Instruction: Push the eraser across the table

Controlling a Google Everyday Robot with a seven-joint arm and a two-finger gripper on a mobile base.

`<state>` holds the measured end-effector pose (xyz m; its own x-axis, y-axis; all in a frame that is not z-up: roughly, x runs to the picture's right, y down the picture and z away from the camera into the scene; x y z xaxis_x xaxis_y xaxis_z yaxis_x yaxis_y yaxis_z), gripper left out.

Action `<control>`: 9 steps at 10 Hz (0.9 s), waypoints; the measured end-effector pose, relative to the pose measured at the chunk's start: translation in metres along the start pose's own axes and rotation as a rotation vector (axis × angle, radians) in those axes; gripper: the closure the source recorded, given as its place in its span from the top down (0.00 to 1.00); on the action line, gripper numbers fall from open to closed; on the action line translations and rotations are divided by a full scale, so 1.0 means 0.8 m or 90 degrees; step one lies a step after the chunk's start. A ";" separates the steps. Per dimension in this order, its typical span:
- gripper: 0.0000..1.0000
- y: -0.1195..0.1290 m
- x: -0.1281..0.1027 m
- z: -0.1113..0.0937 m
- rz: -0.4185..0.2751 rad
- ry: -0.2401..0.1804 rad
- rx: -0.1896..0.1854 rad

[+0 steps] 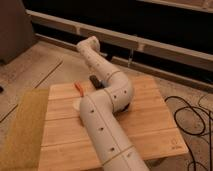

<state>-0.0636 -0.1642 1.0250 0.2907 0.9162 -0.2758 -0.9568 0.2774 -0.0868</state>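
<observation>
The claw [95,81], pressed together and mostly hidden behind the bent white arm [107,125], was raised near the far edge of the table [150,117], upper middle of the frame, just right of the small orange eraser [78,88] lying on the planks, a yellowish-green mat [22,130] at left.

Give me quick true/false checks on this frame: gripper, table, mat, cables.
1. The gripper is shut, over the far side of the table. True.
2. The yellowish-green mat lies at the table's right side in view. False: it is at the left side.
3. An orange object lies on the wood close to the gripper. True.
4. The cables lie on the tabletop. False: they are on the floor, right of the table.
</observation>
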 end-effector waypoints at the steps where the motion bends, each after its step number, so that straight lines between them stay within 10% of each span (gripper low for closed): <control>1: 0.00 -0.003 -0.003 -0.002 0.001 -0.006 -0.001; 9: 0.00 0.008 -0.003 -0.010 0.015 0.001 -0.009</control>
<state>-0.0701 -0.1669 1.0178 0.2676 0.9221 -0.2794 -0.9634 0.2512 -0.0936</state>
